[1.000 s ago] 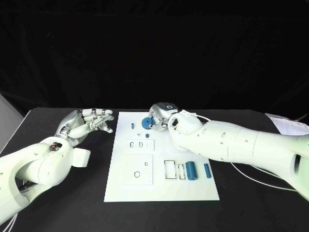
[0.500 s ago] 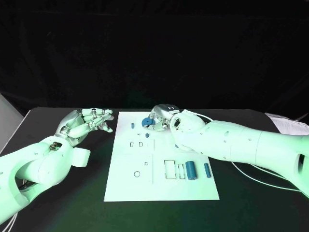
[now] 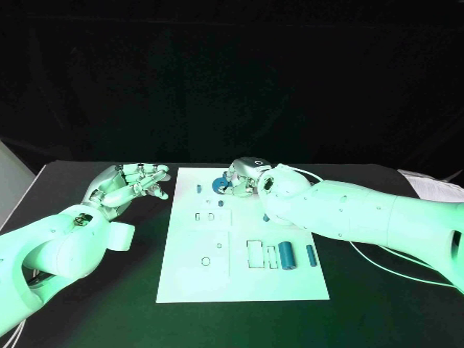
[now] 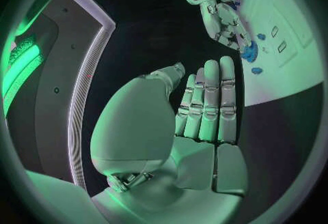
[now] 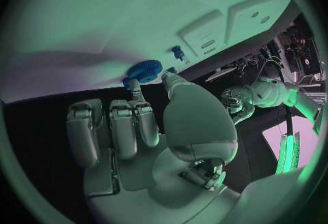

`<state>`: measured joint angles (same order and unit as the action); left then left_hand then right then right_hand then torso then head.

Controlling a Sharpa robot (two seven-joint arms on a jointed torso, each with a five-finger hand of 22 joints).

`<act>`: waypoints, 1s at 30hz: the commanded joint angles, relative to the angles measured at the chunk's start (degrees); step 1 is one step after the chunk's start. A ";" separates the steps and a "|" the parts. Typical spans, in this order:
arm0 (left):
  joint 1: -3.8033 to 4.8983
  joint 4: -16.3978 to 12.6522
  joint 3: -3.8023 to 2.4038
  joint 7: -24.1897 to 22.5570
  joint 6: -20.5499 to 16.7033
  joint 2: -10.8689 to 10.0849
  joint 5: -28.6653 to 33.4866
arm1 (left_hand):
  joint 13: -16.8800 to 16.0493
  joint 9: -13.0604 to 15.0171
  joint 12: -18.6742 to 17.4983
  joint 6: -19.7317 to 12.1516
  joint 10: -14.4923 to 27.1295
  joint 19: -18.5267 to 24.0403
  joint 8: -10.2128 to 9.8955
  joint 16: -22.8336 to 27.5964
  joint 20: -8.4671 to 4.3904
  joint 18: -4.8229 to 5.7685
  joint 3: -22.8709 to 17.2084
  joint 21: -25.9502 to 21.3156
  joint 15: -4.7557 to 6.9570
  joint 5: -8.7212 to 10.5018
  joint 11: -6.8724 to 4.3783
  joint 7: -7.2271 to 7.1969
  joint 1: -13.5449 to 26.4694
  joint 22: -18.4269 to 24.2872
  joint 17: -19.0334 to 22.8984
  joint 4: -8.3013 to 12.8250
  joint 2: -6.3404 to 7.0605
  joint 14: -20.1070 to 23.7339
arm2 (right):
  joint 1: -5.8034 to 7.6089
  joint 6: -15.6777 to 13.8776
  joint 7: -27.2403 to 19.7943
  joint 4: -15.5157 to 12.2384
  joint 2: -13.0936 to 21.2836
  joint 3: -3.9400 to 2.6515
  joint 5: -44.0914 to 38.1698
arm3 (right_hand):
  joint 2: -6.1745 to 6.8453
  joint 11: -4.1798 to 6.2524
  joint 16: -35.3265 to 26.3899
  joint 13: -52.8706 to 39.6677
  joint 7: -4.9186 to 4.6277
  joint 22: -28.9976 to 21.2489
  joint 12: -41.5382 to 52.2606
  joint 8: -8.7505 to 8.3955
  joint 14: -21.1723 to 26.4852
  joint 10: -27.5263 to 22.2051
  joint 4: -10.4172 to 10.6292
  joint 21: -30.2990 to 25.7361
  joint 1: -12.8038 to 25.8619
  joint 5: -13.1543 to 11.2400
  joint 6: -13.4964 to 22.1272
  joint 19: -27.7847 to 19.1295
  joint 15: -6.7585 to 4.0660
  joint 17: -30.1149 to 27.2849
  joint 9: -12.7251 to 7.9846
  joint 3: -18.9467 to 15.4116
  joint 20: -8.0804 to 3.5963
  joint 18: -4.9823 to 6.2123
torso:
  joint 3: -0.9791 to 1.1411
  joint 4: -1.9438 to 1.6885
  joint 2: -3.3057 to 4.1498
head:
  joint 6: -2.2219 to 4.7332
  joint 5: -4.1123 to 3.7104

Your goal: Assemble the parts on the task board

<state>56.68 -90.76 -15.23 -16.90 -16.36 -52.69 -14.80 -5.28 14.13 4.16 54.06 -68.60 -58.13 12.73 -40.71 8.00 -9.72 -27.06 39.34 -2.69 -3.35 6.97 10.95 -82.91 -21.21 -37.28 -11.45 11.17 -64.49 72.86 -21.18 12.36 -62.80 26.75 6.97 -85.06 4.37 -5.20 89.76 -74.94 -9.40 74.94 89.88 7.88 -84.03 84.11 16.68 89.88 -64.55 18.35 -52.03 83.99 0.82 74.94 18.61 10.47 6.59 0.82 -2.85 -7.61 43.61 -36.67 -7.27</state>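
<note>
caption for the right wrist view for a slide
Right hand pinching a blue gear at the far end of the white task board.

The white board [image 3: 243, 279] lies flat mid-table, long side running away from the robot. A blue gear [image 3: 220, 185] sits near its far edge, pinched by the right hand [image 3: 249, 177]. Two blue cylinders [image 3: 288, 255] lie side by side near the board's right edge, beside rectangular slots.

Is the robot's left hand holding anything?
No, open: the left hand shows a bare palm with straight fingers, beside the task board.
</note>
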 commanded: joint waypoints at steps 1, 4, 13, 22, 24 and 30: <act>0.02 -0.07 -0.04 -0.04 1.01 0.04 -0.09 | -0.03 0.09 -0.27 -0.30 0.28 0.44 -0.31 -0.33 0.05 -0.59 -0.07 0.20 -0.07 0.21 -0.03 0.05 0.67 -0.09 -0.05 -0.38 -0.10 0.28 | -0.20 1.76 -0.28 -0.82 0.62 0.15 -0.33 | -0.03 0.28 0.24 -15.06 -0.20 15.06 0.12 -0.33 -5.97 5.89 -0.04 0.12 -0.12 0.51 -0.32 6.01 -0.15 15.06 -0.06 0.34 -0.10 -0.82 | 0.01 -0.02 0.02 | -0.01 0.00; 0.01 -0.07 -0.04 -0.05 1.03 0.03 -0.09 | -0.01 0.10 -0.30 -0.35 0.36 0.48 -0.34 -0.35 0.06 -0.60 -0.10 0.23 -0.08 0.21 -0.01 0.07 0.69 -0.12 -0.06 -0.39 -0.14 0.30 | -0.20 0.18 -0.18 -2.88 2.16 0.15 -0.64 | -0.02 0.27 0.24 -15.06 -0.20 15.06 0.12 -0.33 -5.97 5.89 -0.04 0.12 -0.10 0.58 -0.34 6.01 -0.15 15.06 -0.06 0.36 -0.10 -0.82 | 0.04 -0.04 0.01 | 0.02 0.07; -0.06 0.16 -0.03 -0.14 0.93 -0.20 -0.09 | -0.01 0.10 -0.30 -0.35 0.36 0.48 -0.34 -0.35 0.06 -0.60 -0.10 0.23 -0.08 0.21 -0.01 0.07 0.69 -0.12 -0.06 -0.39 -0.14 0.30 | 0.61 -11.29 -4.18 -10.16 9.40 -0.22 3.78 | 1.59 0.20 0.24 -15.06 -0.30 15.06 0.12 -0.59 -5.97 5.89 -0.53 0.12 -2.32 1.36 -0.73 6.01 -0.10 15.06 -0.14 1.74 -0.06 -0.82 | 0.25 0.64 -0.11 | 0.57 0.36; -0.40 0.71 -0.03 -0.35 1.03 -0.18 -0.08 | -0.01 0.11 -0.31 -0.40 0.42 0.52 -0.36 -0.37 0.08 -0.60 -0.15 0.27 -0.09 0.21 -0.01 0.08 0.67 -0.14 -0.07 -0.37 -0.16 0.31 | 2.87 -9.72 -18.46 -12.40 17.28 -0.47 21.83 | 5.69 0.13 0.24 -15.02 -0.40 14.53 0.07 -1.04 -5.97 5.84 -4.99 -0.36 -12.95 -5.81 -1.35 5.72 -0.16 15.06 -0.25 5.32 -0.08 -0.66 | 0.86 1.53 -0.40 | 1.15 0.50; -0.54 0.78 -0.03 -0.37 1.09 -0.14 -0.07 | -0.01 0.12 -0.31 -0.41 0.43 0.55 -0.36 -0.39 0.08 -0.61 -0.17 0.29 -0.09 0.21 -0.01 0.06 0.64 -0.16 -0.07 -0.33 -0.15 0.33 | 3.16 -7.54 -20.61 -11.90 18.81 -0.48 24.07 | 6.42 0.15 0.24 -14.90 -0.37 14.44 -0.05 -1.11 -5.97 5.70 -6.07 -0.45 -14.72 -5.98 -1.39 5.67 -0.23 15.06 -0.29 5.70 -0.11 -0.64 | 0.99 1.63 -0.46 | 1.20 0.42; -0.83 0.93 -0.03 -0.39 1.34 0.28 -0.05 | -0.02 0.14 -0.30 -0.40 0.43 0.57 -0.36 -0.40 0.09 -0.62 -0.21 0.32 -0.09 0.21 -0.03 0.03 0.57 -0.18 -0.08 -0.27 -0.15 0.34 | 3.45 -1.24 -22.72 -8.37 21.79 -0.37 23.64 | 8.10 0.52 0.24 -14.63 0.05 14.43 -0.33 -0.97 -5.97 5.41 -8.77 -0.47 -18.84 -3.08 -2.20 5.66 -0.69 15.06 -0.36 7.23 -0.50 -0.63 | 1.35 1.91 -0.53 | 1.28 0.01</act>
<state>55.93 -89.79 -15.23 -16.79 -16.22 -52.63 -14.80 -5.27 14.22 4.16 54.06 -68.60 -57.93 12.73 -40.94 8.20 -9.71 -27.21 39.33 -2.69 -3.35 6.96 10.95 -82.69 -21.31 -37.27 -11.61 10.94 -64.49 76.31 -27.84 -5.70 -71.89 48.15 6.55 -63.80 12.44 -5.08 89.76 -74.92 -9.46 74.92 89.88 6.95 -84.04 83.99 8.19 89.65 -83.02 15.04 -53.87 83.99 0.39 74.92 18.30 17.67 6.59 0.82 -1.75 -5.92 43.15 -35.45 -7.07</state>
